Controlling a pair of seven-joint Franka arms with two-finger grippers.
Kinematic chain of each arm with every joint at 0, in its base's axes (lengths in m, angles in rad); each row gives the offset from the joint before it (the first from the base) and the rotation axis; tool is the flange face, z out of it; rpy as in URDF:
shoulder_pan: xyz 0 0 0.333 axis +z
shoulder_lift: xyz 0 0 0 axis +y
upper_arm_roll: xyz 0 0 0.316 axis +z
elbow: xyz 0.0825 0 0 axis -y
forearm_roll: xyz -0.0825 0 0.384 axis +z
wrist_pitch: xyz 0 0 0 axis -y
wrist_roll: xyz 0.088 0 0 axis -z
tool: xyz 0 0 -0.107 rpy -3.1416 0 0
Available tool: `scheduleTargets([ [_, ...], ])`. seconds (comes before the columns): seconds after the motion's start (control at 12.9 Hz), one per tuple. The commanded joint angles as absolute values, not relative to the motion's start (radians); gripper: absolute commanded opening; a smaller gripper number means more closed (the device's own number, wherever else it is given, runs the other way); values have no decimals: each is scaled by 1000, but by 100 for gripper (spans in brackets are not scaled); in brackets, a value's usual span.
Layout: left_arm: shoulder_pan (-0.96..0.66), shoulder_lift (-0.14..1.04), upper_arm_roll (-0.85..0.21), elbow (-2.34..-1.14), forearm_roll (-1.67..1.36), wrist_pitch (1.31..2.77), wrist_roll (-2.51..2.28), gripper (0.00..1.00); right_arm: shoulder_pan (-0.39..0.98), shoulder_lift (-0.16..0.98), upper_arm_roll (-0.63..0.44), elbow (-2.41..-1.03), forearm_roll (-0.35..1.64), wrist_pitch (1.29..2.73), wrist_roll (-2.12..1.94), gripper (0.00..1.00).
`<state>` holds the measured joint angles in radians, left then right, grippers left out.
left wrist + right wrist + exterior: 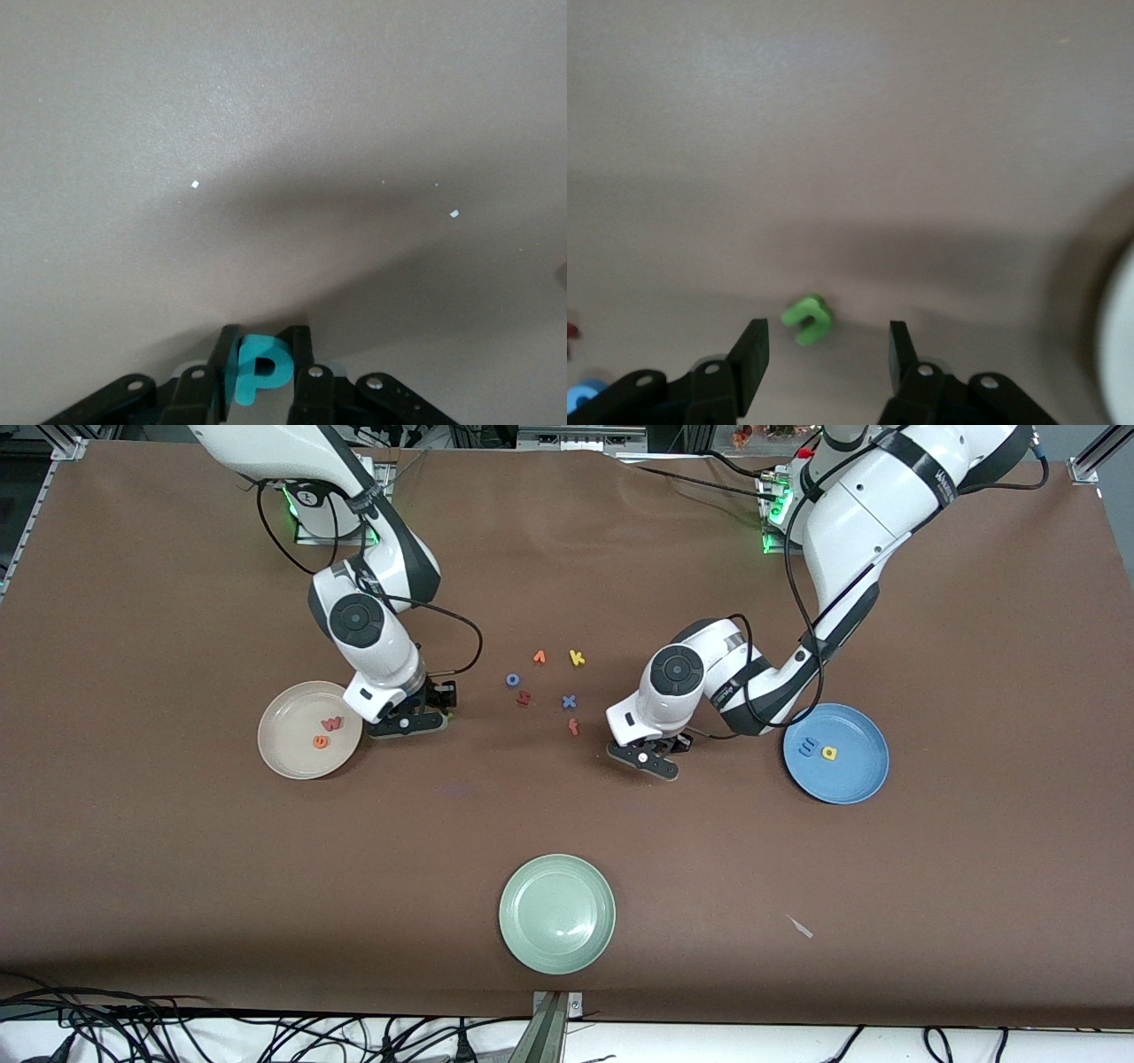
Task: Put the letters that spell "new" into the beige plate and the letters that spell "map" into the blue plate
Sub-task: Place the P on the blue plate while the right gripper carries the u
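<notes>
Looking across the tabletop, most of the sorting seems done. The beige plate holds the orange e and red w; the blue plate holds the blue m and yellow a. The left gripper has its fingers pinched on the teal p, low over bare tabletop, near the blue plate. The right gripper hangs beside the beige plate, fingers spread around the green n, which lies on the tabletop, not gripped. So two letters remain, one for each plate.
</notes>
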<state>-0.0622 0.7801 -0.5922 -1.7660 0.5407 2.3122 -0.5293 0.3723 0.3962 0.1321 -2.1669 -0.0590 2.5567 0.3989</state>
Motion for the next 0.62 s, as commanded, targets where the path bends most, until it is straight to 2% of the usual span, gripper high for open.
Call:
scheduleTargets([
  [0.0, -51, 766, -591, -1750, 571, 2257, -523, 19, 396, 420, 127, -2172, -60, 2597, 439, 63],
  [0.15, -11, 744, -601, -1738, 540, 2199, -459, 19, 397, 434, 127, -2187, -58, 2632, 439, 63],
  [0.31, 27, 738, -617, -1686, 497, 2072, -353, 19, 397, 439, 127, -2227, -60, 2698, 439, 63],
  [0.54, 73, 738, -617, -1579, 466, 1854, -191, 19, 397, 440, 127, -2238, -60, 2709, 439, 62],
])
